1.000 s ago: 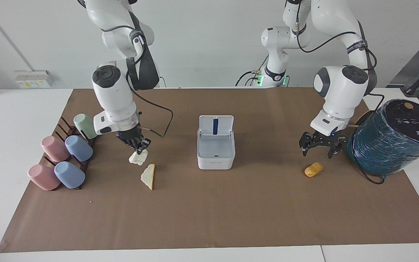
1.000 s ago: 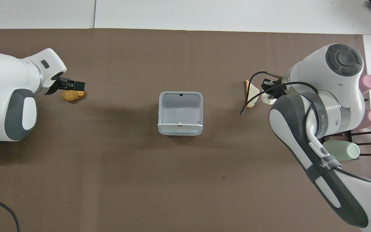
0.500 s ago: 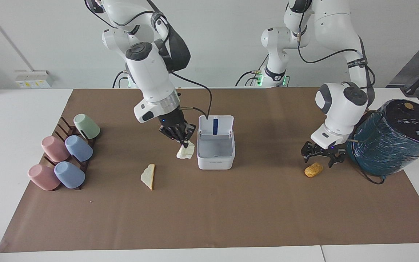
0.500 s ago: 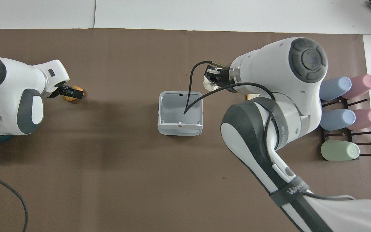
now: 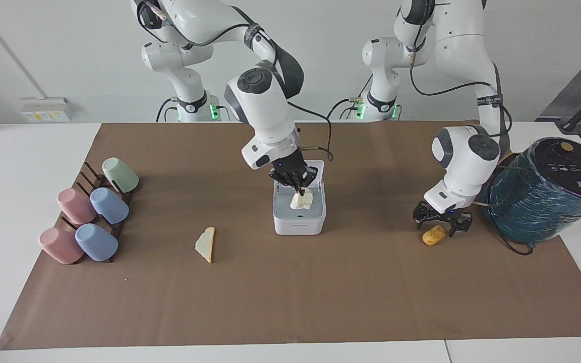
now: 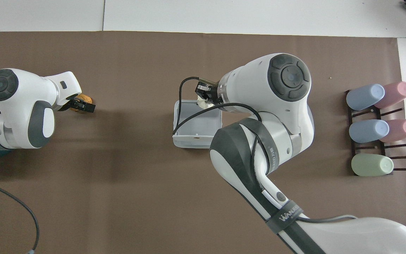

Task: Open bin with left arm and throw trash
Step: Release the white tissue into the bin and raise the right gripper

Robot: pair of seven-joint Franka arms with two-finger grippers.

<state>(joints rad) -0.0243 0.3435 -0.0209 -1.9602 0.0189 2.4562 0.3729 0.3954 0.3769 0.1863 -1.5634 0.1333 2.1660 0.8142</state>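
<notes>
The white bin (image 5: 299,225) stands mid-table with its lid up; it also shows in the overhead view (image 6: 192,141). My right gripper (image 5: 298,190) is shut on the crumpled white paper wad (image 5: 302,200) and holds it over the bin's open top; gripper (image 6: 204,98) and wad (image 6: 202,104) show from above too. The pale wedge (image 5: 206,244) lies on the mat toward the right arm's end. My left gripper (image 5: 441,223) is open and low around the yellow-orange lump (image 5: 434,235), fingers either side. From above the left gripper (image 6: 79,106) partly covers the lump (image 6: 83,99).
A rack of pastel cups (image 5: 89,217) lies at the right arm's end of the mat, also seen from above (image 6: 375,127). A large teal wrapped cylinder (image 5: 547,191) lies at the left arm's end, close beside the left gripper.
My right gripper lifted the paper wad from beside the wedge and carried it to over the open bin. My left gripper lowered onto the yellow-orange lump.
</notes>
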